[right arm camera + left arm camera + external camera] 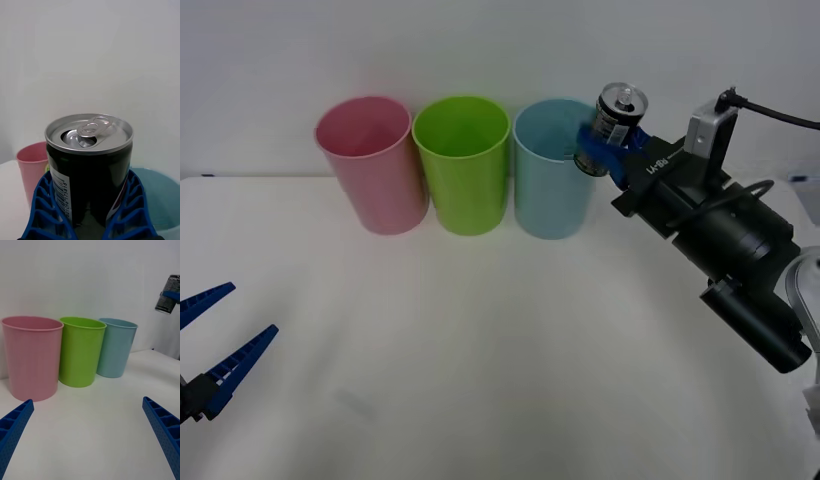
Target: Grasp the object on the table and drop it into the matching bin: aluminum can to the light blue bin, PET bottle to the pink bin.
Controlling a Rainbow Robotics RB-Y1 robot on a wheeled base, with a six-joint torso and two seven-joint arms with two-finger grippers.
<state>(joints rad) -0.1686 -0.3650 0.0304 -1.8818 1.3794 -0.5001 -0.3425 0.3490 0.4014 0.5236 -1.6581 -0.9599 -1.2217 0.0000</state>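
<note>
My right gripper (pixel 604 140) is shut on the aluminum can (pixel 612 126), a small dark-bodied can with a silver pull-tab top (pixel 89 132). It holds the can in the air at the right rim of the light blue bin (pixel 552 185), tilted slightly. Blue ribbed fingers (pixel 47 210) clamp both sides of the can. The pink bin (pixel 370 165) stands at the left of the row on the white table (pixel 500 360). From the left wrist view the can (pixel 168 299) hangs above and to the right of the light blue bin (pixel 114 348). My left gripper (pixel 215 345) stands open near the table's front left.
A green bin (pixel 465 165) stands between the pink and light blue ones, all three touching in a row at the back of the table. A plain white wall rises behind them. The right arm's black wrist (pixel 725 250) reaches in over the table's right side.
</note>
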